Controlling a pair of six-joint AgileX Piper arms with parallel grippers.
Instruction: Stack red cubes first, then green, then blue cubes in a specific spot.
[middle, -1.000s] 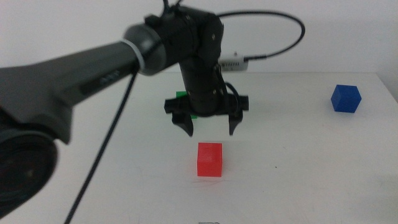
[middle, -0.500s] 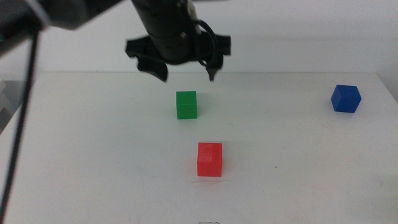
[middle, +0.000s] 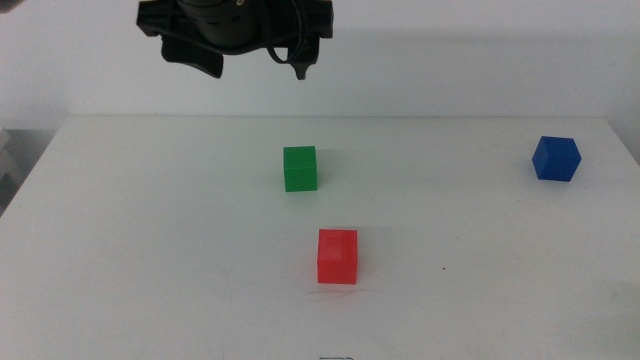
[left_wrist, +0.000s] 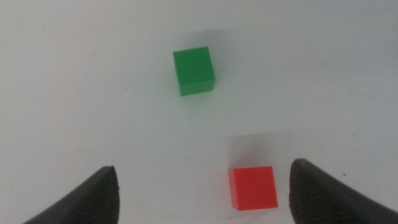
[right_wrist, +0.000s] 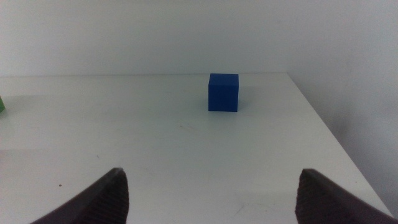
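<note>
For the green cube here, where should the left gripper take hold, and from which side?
Judging from these views, take the green cube across two opposite vertical faces, coming straight down from above. It sits flat and alone on the table, apart from the red cube. The left gripper hangs open above it; the right gripper waits well away from the blue cube.

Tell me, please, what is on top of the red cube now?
Nothing: the red cube has a bare top and sits alone on the white table. The green cube stands apart behind it. The open left gripper hangs high above; nothing covers the cube.
</note>
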